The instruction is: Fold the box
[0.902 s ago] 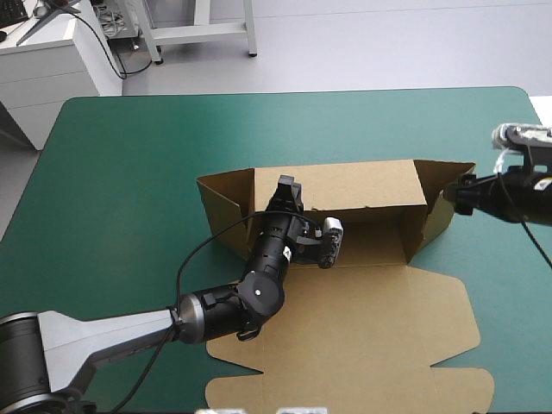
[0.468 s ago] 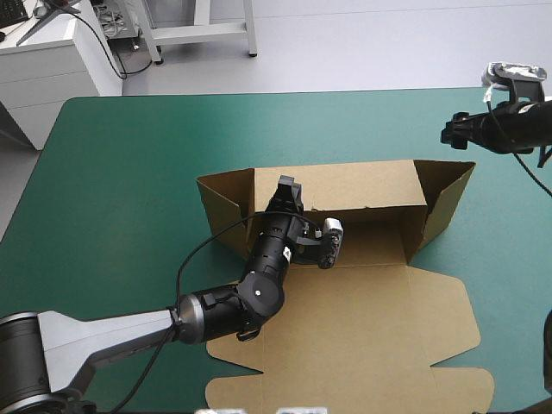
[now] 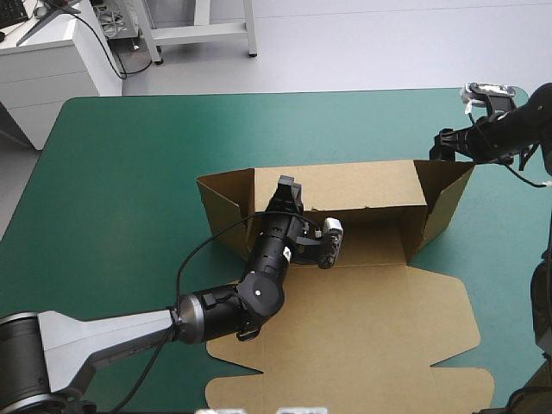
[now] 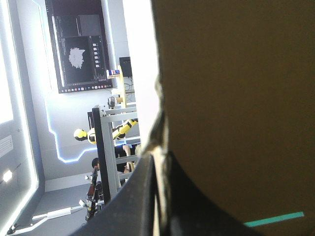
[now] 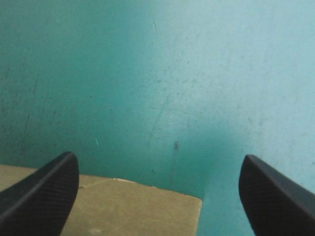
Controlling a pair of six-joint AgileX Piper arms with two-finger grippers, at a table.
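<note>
only the left wrist view confirmed the left claw (image 4: pixel 158 156) clamped on the box (image 4: pixel 236 98). right claw (image 5: pixel 157 158) stood apart above the worktop (image 5: pixel 147 73).

Robotics lab: teal-green table (image 3: pixel 129 164), white drawer cabinet (image 3: pixel 47 69) off its far-left corner, metal stand legs (image 3: pixel 251 26) on grey floor (image 3: pixel 371 43) beyond its far edge.

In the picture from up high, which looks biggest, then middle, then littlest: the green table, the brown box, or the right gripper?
1. The table, by far the biggest.
2. The box, covering part of it.
3. The right gripper, smallest, even if it hangs a bit nearer the camera.
</note>
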